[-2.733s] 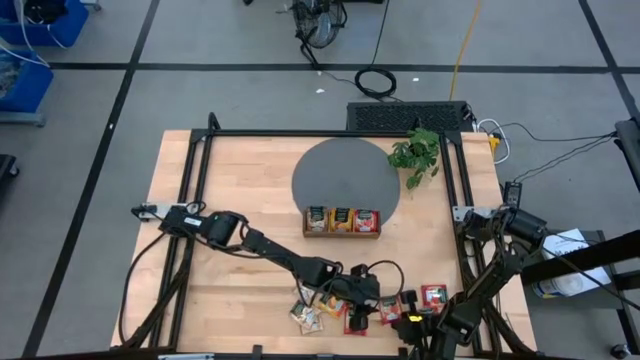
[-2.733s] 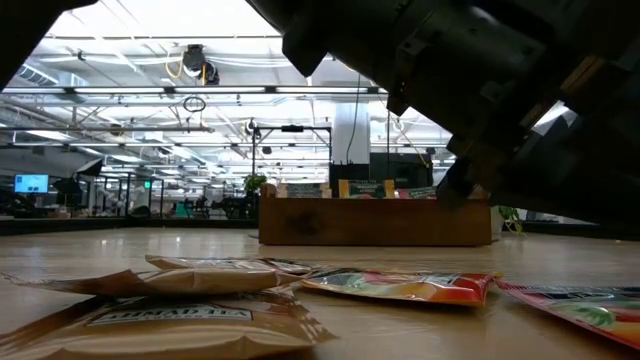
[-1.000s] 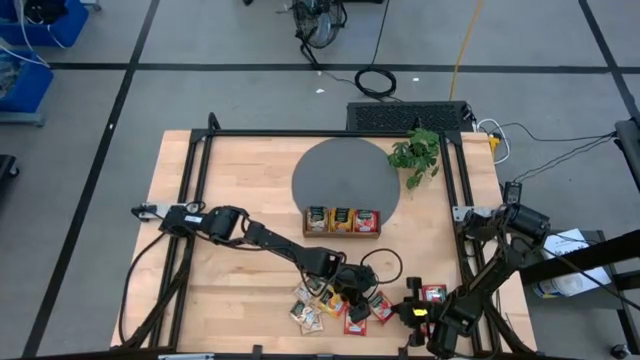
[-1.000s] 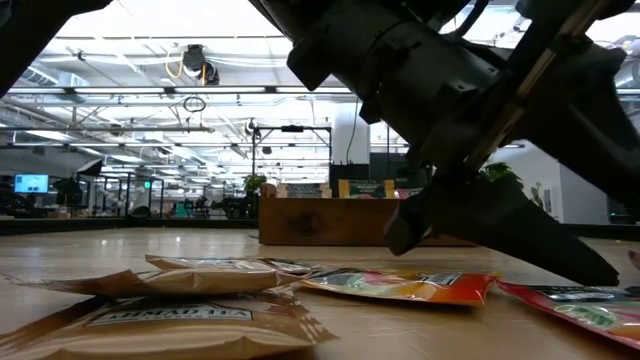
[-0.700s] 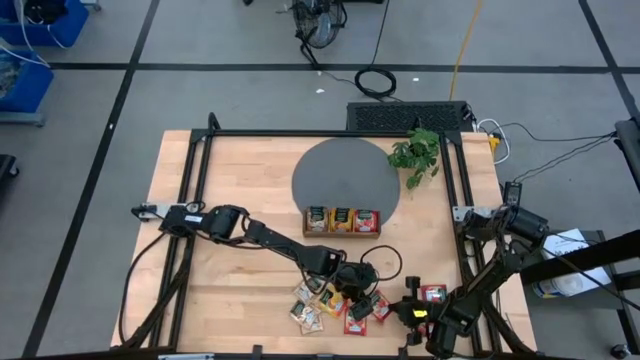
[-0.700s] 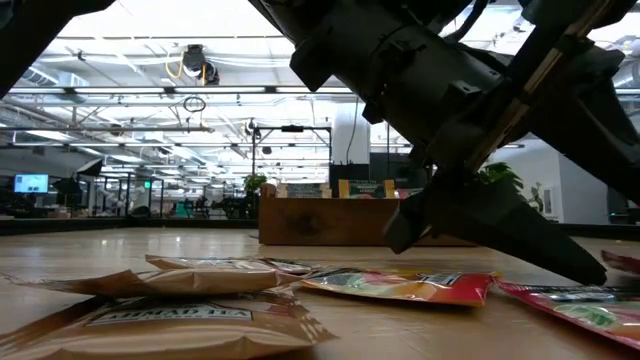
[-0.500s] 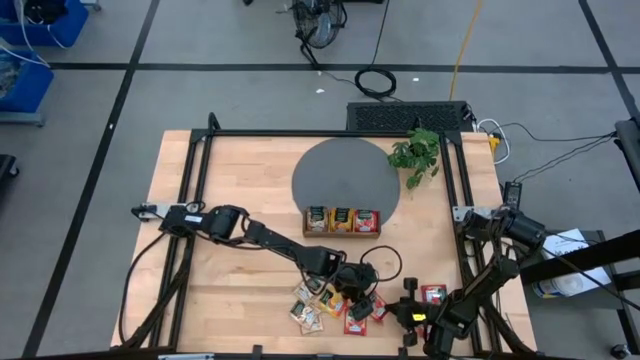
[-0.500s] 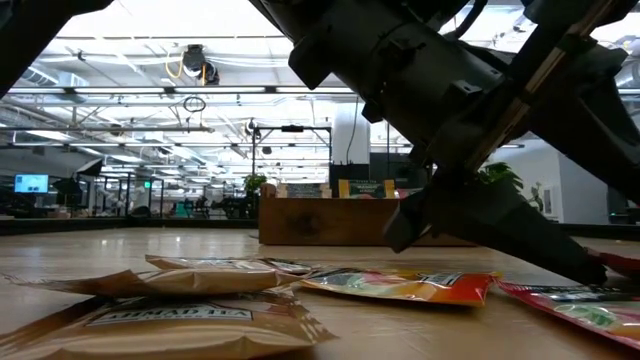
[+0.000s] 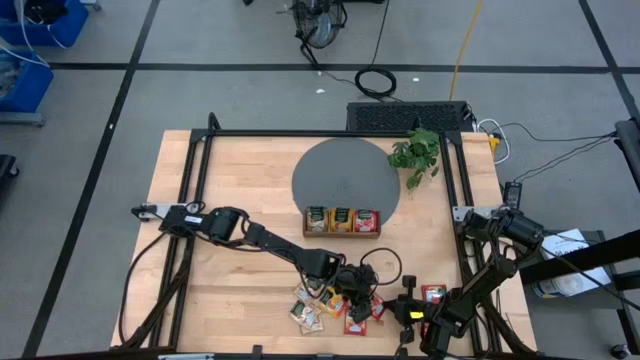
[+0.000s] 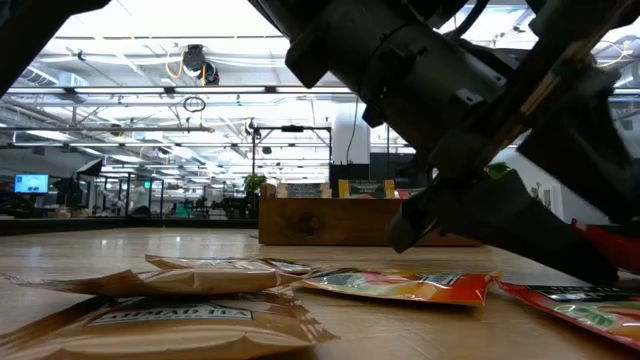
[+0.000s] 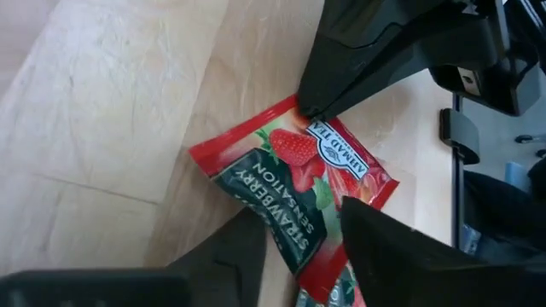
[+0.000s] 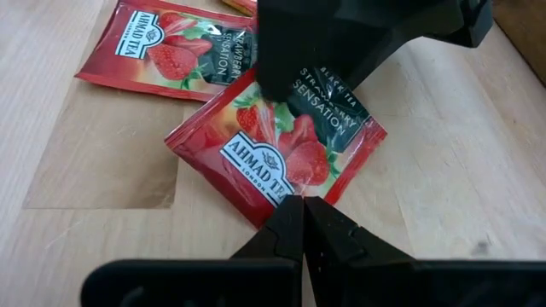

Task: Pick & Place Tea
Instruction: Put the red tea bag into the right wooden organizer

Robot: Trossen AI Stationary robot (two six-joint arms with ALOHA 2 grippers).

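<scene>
1. Near the front edge of the light wooden table [image 9: 230,170], both dark arms meet over a loose cluster of flat square tea sachets [image 9: 325,305].
2. Main sachet: red glossy foil strawberry sachet [image 12: 277,153], printed with strawberries, a white "AHMAD TEA LONDON" label and a dark green panel reading "STRAWBERRY SENSATION". It is held up off the wood, tilted, turned corner-on like a diamond.
3. Left gripper [image 11: 303,243] sits low over this sachet; fingers part-open, straddling one corner, one finger on each side, not visibly pinching it.
4. Right gripper [image 12: 303,223] has its fingers pressed fully together, tip right at the opposite corner of the same sachet, pinching and holding it.
5. Second red strawberry sachet [image 12: 171,43] lies flat just beside the first, same print.
6. Another red sachet [image 9: 434,294] lies apart, by the right arm.
7. Low view: beige-green sachets [image 10: 160,325] lettered "AHMAD TEA" lie flat in front, an orange-yellow sachet [image 10: 400,286] beside them.
8. Three-slot wooden tray [image 9: 341,233] stands mid-table at the edge of a grey round mat [image 9: 340,170], with one upright sachet in each slot; well apart from the cluster.
9. Small green plant [image 9: 415,153] stands beside the mat.
</scene>
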